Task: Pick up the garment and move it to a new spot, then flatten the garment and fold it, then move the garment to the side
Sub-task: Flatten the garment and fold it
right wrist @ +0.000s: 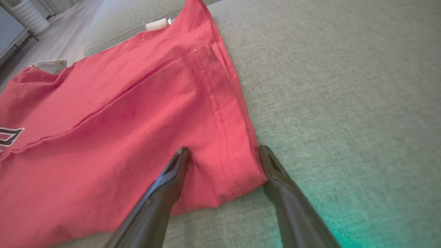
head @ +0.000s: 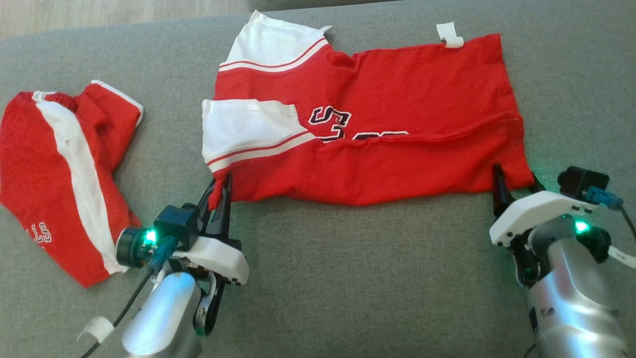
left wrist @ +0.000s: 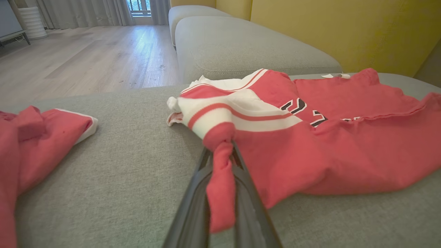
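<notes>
Nearest to you, the grey fabric cushion (head: 348, 278) takes the whole near part of the scene, flat and with a fine weave. At the near left, the left gripper (head: 221, 181) is closed tight on the near left corner of the red garment (head: 397, 114), and a strip of red cloth is caught between its fingers. At the near right, the right gripper (head: 514, 174) stands wide. Its two fingers sit on either side of the near right hem corner and do not pinch it.

The red garment lies spread across the middle of the cushion, with its white sleeves (head: 248, 129) to the left and its near part folded over the lettering. Further left, apart from it, lies a second red and white garment (head: 54, 164). At the far edge a white tag (head: 449, 35) sticks out.

Beyond the cushion you see a pale wooden floor (left wrist: 86, 58), grey curtains (left wrist: 86, 12) and a yellow surface (left wrist: 344, 31), maybe a wall.
</notes>
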Controlling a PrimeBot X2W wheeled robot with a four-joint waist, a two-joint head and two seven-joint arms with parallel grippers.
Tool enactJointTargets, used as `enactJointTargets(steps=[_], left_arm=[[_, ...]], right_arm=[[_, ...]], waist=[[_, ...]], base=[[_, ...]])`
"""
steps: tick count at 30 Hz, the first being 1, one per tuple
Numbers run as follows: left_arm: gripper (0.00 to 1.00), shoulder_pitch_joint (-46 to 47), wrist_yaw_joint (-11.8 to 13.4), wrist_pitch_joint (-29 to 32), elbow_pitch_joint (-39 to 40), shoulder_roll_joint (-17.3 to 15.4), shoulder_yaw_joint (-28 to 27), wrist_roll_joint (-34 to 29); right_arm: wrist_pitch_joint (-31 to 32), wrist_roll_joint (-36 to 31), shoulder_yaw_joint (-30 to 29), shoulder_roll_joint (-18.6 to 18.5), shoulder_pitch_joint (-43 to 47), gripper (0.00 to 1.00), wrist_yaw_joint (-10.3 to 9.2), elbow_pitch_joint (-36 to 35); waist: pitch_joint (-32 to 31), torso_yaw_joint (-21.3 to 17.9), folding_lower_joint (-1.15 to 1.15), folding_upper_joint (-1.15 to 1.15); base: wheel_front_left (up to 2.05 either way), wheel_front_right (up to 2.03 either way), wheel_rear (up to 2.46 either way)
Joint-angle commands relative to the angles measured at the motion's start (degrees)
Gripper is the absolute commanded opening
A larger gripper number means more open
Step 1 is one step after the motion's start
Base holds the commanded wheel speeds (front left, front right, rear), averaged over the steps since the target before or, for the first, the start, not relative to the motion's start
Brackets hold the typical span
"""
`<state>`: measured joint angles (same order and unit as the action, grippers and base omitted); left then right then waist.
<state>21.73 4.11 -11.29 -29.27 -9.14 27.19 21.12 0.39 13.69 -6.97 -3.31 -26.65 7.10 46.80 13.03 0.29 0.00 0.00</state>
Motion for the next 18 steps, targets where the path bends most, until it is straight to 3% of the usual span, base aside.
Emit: enactJointTargets(steps=[1,2,3,4,11,18], left_arm=[[0.00,1.83,0.40,-0.02,1.58,-1.62,-1.75,0.01],[0.00,1.75,0.44,0.09,1.48,-1.72,-1.77,0.12],[0.00,1.70,0.48,0.18,1.37,-1.83,-1.78,0.19],[0.00,1.64,0.52,0.24,1.27,-1.94,-1.78,0.25],[0.00,0.88,0.92,1.11,0.04,-2.69,-1.65,0.65],[0.00,-1.20,0.97,1.79,-1.68,-3.46,-1.59,1.58]], right_arm=[[0.09,0.21,2.34,0.43,-0.17,1.00,0.39,0.71],[-0.24,0.17,2.70,0.43,-0.62,0.72,0.39,1.70],[-0.75,-0.30,2.91,0.43,-1.04,0.12,0.39,2.56],[-1.37,-0.89,2.86,0.43,-1.42,0.00,0.39,3.33],[-5.85,-6.18,0.30,0.43,-2.76,0.00,0.39,5.68],[-8.03,-10.46,-3.60,0.43,-0.53,0.00,0.39,3.35]], waist=[[0.04,-0.01,0.00,0.00],[0.08,-0.04,0.00,0.00],[0.09,-0.09,0.00,0.00],[0.06,-0.15,0.00,0.00],[-1.24,-0.89,0.00,0.00],[-4.40,-1.93,0.00,0.00]], base=[[0.00,0.00,0.00],[0.00,0.00,0.00],[0.00,0.00,0.00],[0.00,0.00,0.00],[0.00,0.00,0.00],[0.00,0.00,0.00]])
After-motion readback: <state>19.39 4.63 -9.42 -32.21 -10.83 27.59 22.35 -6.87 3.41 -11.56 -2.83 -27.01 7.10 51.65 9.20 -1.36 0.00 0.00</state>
